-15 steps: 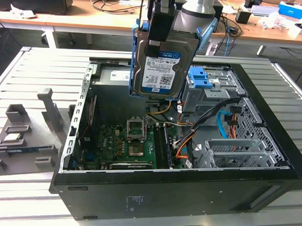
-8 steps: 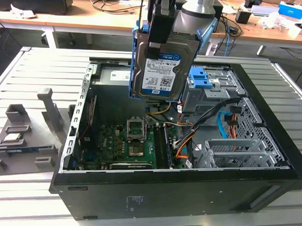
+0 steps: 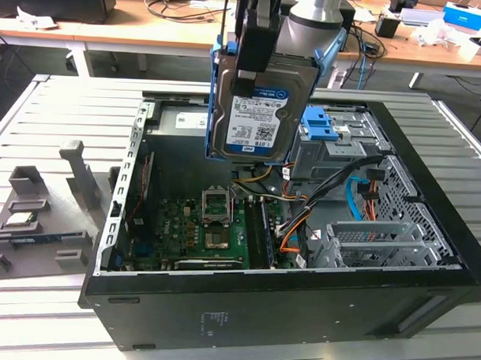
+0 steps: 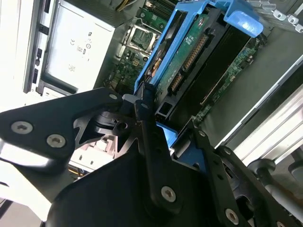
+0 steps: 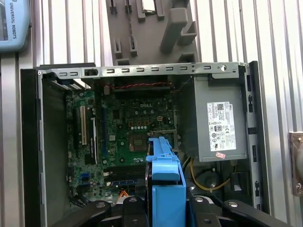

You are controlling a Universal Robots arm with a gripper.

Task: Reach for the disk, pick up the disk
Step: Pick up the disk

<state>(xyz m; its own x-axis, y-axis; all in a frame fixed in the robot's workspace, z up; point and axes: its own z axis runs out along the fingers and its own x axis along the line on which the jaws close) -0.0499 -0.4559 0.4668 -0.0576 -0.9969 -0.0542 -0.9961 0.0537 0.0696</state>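
The disk [image 3: 258,121], a silver metal drive with a white-and-blue label and blue side rails, hangs label-out above the open computer case [image 3: 427,258]. My gripper [image 3: 256,74] is shut on it from above, black fingers clamped over its upper edge. In the second wrist view the disk [image 4: 189,52] runs away from the gripper [image 4: 170,127], its green circuit side and blue rail showing, with a black finger [image 4: 144,123] pressed on its edge. In the first wrist view the disk's blue rail [image 5: 165,172] stands edge-on between the fingers of the gripper [image 5: 165,204], over the motherboard.
Below lie the motherboard [image 3: 211,226], the grey power supply [image 5: 220,127], loose cables [image 3: 294,225] and metal drive bays [image 3: 373,240]. A blue plastic caddy [image 3: 321,123] sits in the bay behind the disk. A grey fixture [image 3: 42,212] rests on the slatted table at the exterior view's left.
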